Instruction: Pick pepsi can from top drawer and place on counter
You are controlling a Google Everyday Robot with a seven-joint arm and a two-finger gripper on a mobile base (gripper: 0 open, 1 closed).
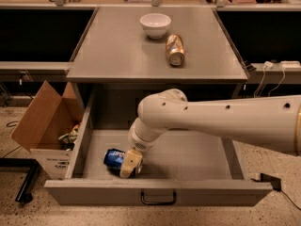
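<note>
The pepsi can [114,157] is blue and lies on its side in the front left of the open top drawer [160,192]. My gripper [131,164] reaches down into the drawer from the white arm [211,121] and sits right at the can's right end, covering part of it. The grey counter [117,51] stretches above and behind the drawer.
A white bowl [155,24] and a gold-tan can [175,49] lying on its side sit on the counter. A brown cardboard box [44,126] with scraps stands on the floor left of the drawer. The drawer's dark handle [158,199] is at the front.
</note>
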